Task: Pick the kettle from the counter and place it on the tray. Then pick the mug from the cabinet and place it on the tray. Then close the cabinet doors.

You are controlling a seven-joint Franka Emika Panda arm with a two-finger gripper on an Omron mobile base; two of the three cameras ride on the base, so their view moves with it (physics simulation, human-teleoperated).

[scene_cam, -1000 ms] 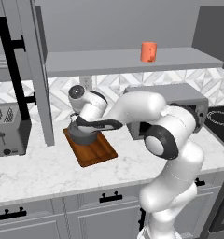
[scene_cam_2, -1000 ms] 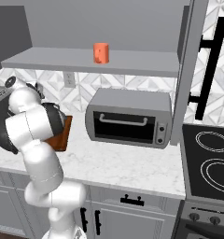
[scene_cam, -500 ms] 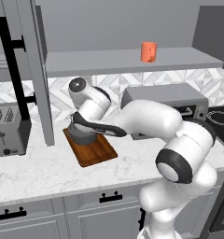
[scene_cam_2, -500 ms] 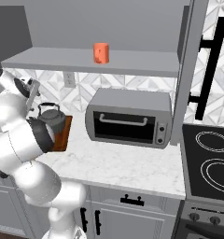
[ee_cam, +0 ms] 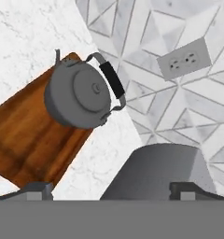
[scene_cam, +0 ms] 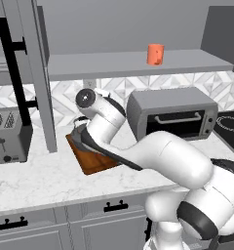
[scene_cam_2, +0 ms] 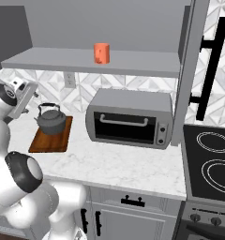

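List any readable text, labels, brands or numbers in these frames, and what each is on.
None readable.
Toaster oven: plain front, knobs unmarked.
Toaster: no lettering visible.
Mug, kettle, tray: plain surfaces.
Wall outlet: only slots.
Stove: burner rings only; its knobs are too small to tell.

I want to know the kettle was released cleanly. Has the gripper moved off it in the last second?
Yes. The gripper has risen from the kettle, now drawn back from it toward the robot, fingers open; the kettle sits on the tray.
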